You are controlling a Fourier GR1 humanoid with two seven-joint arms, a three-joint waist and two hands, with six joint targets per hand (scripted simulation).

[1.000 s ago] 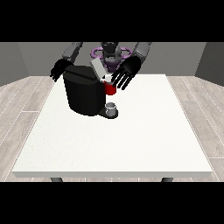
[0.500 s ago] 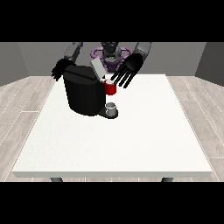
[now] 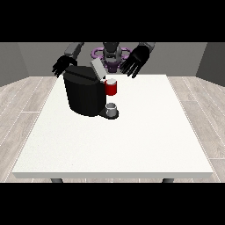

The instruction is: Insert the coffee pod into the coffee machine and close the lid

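Black fingers [image 3: 132,70] of the hand at the view's right [image 3: 137,59] were spread and straight, grasping nothing, raised above the desk [image 3: 145,132] behind and to the right of the machine [image 3: 84,94]. The hand at the view's left [image 3: 63,66] hung behind the machine's far corner, its fingers also released. The lid [image 3: 97,69], a thin grey flap, stood tilted up. A red thing at the machine [image 3: 111,87] sat at its front, and below it a small grey thing [image 3: 111,108] rested on the base; I could not tell it for the pod.

In my judgement the lid closing was the step in hand: the right-side hand should come over the flap and press it down flat with straight fingers, slowly. The machine was a dark, matte, rounded block; the desk was white and smooth.
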